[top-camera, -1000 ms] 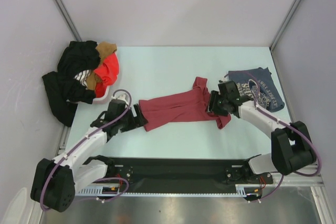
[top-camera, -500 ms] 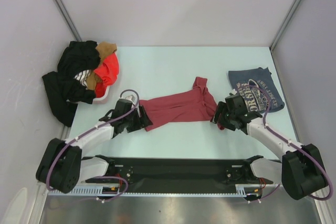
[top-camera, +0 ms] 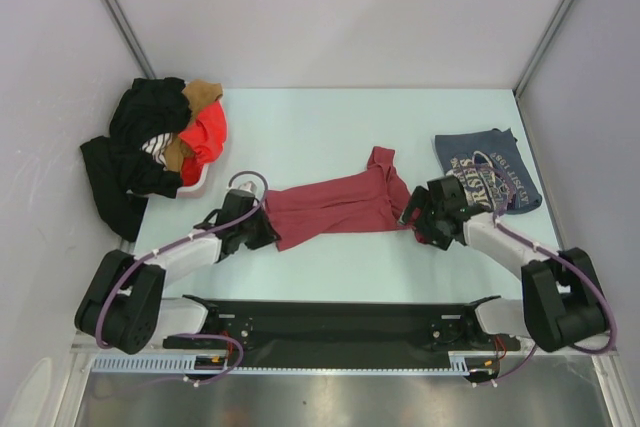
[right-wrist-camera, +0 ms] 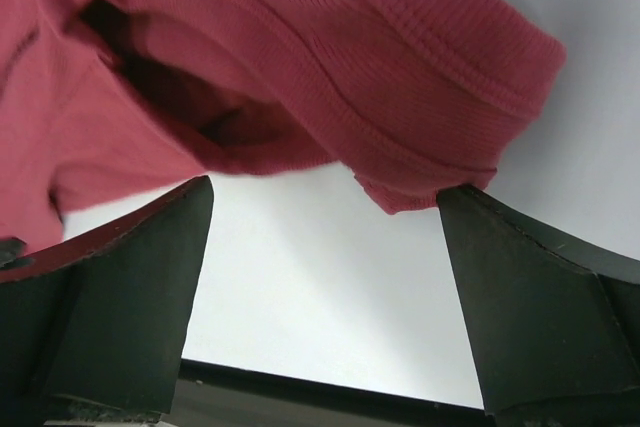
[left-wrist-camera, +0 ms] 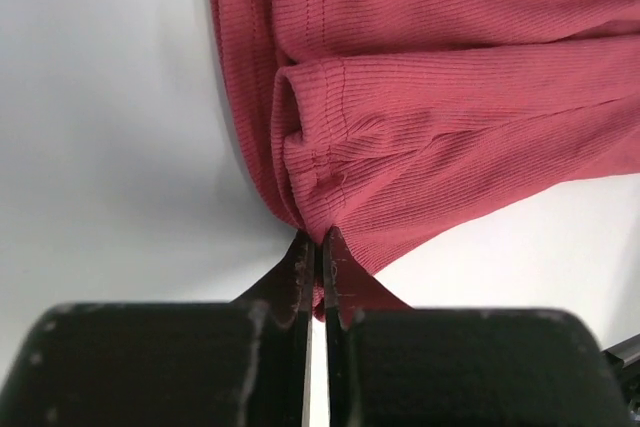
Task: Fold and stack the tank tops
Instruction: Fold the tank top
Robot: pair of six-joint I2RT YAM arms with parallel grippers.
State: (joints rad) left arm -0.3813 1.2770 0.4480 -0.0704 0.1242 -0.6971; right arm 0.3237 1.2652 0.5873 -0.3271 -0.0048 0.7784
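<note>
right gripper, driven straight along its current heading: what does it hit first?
The maroon tank top. Its ribbed edge sits just ahead of the right gripper, whose jaws are wide open on either side of it. Depth is unclear, so I cannot tell whether the right-hand finger already touches the fabric.

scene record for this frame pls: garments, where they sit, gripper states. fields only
maroon tank top: stretched out across the middle of the table, partly bunched, not folded
blue-grey tank top: flat at the far right, print up, apart from the maroon one
left gripper: shut, pinching the maroon top's left edge
right gripper: open, fingers either side of the maroon top's right-end strap, not gripping
clothes pile: black and orange-red garments, far left edge
stack: not yet made
</note>
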